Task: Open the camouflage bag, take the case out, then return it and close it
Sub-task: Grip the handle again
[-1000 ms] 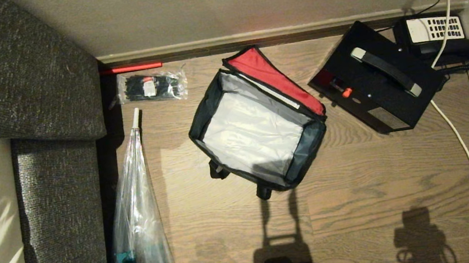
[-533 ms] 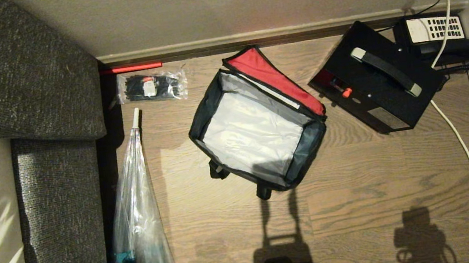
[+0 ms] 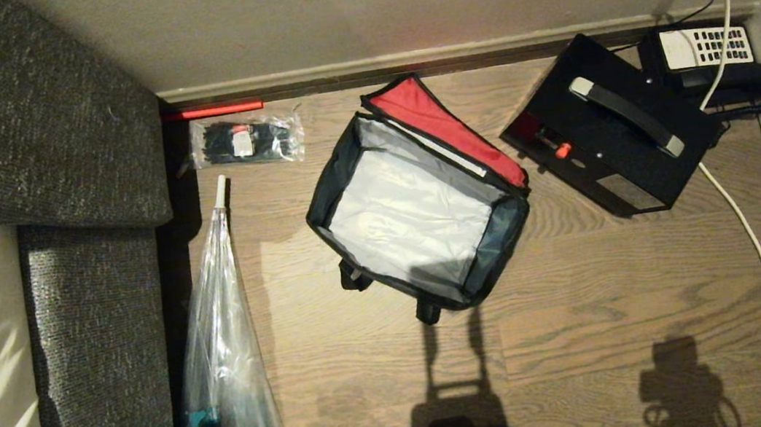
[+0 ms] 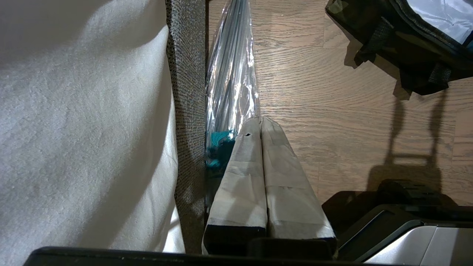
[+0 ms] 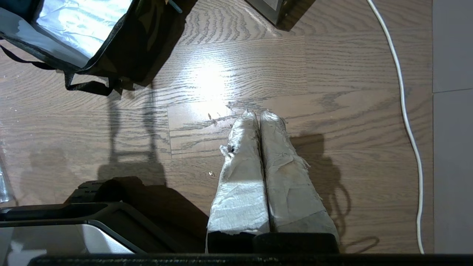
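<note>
The camouflage bag (image 3: pixel 502 241) lies open on the wooden floor in the head view. Its red-lined lid (image 3: pixel 438 121) is folded back and its silvery interior holds nothing. The black case (image 3: pixel 584 142), with a grey-ended handle and a red-orange spot (image 3: pixel 562 150), lies on the floor just right of the bag. Neither gripper shows in the head view. My left gripper (image 4: pixel 260 119) is shut and empty above the floor beside the sofa, with the bag's corner (image 4: pixel 406 48) farther off. My right gripper (image 5: pixel 258 112) is shut and empty over bare floor, apart from the bag (image 5: pixel 140 33).
A grey sofa (image 3: pixel 47 140) fills the left side. A long clear folded umbrella (image 3: pixel 224 366) lies along it, and a small packet of black ties (image 3: pixel 246 141) lies near the wall. A desk phone (image 3: pixel 705 53) and a white cable (image 3: pixel 760 251) sit at the right.
</note>
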Controlling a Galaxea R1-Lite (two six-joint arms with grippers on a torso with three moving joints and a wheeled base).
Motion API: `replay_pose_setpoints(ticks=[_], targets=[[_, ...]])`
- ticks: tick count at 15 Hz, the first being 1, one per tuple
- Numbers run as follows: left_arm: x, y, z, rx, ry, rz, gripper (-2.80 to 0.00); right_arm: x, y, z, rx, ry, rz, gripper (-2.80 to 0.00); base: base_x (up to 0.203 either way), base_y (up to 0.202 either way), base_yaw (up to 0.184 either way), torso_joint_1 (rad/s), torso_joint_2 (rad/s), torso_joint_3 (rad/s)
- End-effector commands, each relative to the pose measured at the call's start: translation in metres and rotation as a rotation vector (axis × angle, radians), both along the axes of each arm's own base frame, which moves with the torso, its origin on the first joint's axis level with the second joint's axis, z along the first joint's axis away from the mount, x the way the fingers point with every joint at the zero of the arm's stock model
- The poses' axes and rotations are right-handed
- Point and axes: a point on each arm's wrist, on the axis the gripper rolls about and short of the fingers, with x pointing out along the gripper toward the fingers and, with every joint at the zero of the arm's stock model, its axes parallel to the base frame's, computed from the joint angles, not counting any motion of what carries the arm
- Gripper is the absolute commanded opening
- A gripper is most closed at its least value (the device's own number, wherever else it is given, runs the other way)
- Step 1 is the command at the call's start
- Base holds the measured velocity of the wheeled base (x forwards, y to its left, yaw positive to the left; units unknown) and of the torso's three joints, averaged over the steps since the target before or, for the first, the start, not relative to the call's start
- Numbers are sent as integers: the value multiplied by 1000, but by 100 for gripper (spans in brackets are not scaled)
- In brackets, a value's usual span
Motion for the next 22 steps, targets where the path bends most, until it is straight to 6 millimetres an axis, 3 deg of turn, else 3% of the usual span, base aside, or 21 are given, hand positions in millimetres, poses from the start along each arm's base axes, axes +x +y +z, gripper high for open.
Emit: replay_pose_setpoints(ticks=[1,6,9,11,13,15,17,18,20,22], targets=[[0,0,0,0,0,0,-280,1,0,-4,0,7,1,-280,0,0,0,0,0,0],[0,0,0,1,0,0,-280,0,0,-3,5,3,-2,-280,0,0,0,0,0,0],[0,0,0,-1,0,2,-280,-15,0,31,1,-48,-1,-280,0,0,0,0,0,0],[0,0,0,0,0,0,-280,-36,0,50,6,26,8,-280,0,0,0,0,0,0],[0,0,0,1,0,0,-280,-53,1,59,14,111,43,-280,0,0,0,0,0,0],[0,0,0,2,0,0,-280,-56,2,63,37,179,74,-280,0,0,0,0,0,0],[0,0,0,3,0,0,-280,-42,2,88,118,265,76,-280,0,0,0,0,0,0],[0,0,0,2,-2,0,-280,-23,2,107,155,333,78,-280,0,0,0,0,0,0],[0,0,0,1,0,0,-280,29,2,147,200,397,80,-280,0,0,0,0,0,0],[0,0,0,0,0,0,-280,95,3,180,225,391,62,-280,0,0,0,0,0,0]])
